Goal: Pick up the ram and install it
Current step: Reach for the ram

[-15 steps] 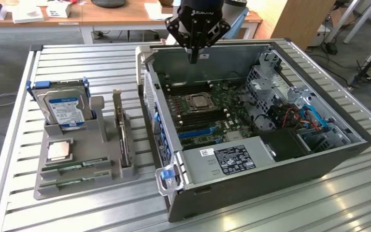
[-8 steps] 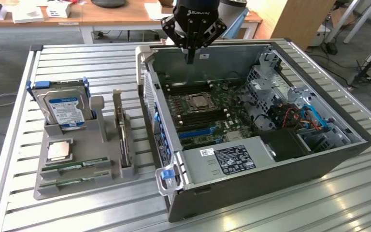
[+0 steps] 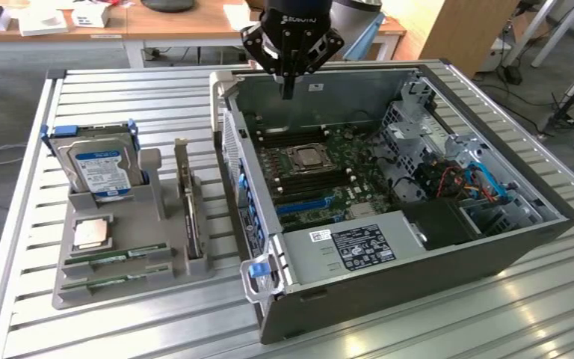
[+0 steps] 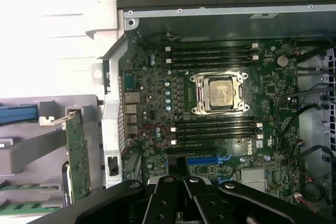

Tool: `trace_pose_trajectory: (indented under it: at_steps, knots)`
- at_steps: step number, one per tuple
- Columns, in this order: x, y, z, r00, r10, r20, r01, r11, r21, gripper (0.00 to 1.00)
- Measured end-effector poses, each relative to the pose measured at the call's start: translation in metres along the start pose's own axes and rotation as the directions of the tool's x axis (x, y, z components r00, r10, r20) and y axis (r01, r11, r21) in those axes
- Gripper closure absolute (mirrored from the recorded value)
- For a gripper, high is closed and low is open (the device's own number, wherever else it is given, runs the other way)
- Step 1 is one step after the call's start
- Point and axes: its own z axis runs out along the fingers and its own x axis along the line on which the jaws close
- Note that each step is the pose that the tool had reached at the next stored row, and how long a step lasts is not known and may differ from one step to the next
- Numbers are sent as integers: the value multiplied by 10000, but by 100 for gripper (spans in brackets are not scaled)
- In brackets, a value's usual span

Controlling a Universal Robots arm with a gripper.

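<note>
Two ram sticks stand on edge in slots at the front of the grey tray point(image 3: 68, 295): one ram stick point(image 3: 117, 258) behind, the other ram stick point(image 3: 110, 283) in front. The wrist view catches their green edges point(image 4: 21, 208) beside the case. My gripper point(image 3: 287, 91) hangs above the motherboard in the open computer case point(image 3: 486, 254), well away from the tray. Its fingers are shut together with nothing between them. In the wrist view the gripper point(image 4: 181, 214) looks down on the motherboard point(image 4: 152, 98), where empty black memory slots point(image 4: 215, 129) flank the processor socket point(image 4: 219, 93).
The tray also holds a hard drive point(image 3: 98, 168), a silver processor chip point(image 3: 93, 233) and an upright expansion card point(image 3: 189, 217). A power supply point(image 3: 362, 243) and cables point(image 3: 466, 179) fill the case's near and right parts. Desks stand behind the slatted metal table point(image 3: 128, 97).
</note>
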Motion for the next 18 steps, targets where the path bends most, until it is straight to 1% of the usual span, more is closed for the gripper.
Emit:
trace_pose_trajectory:
  at_steps: [18]
  knots:
    - [261, -19, -6, 10000, 0, 0, 0, 10000, 0, 89]
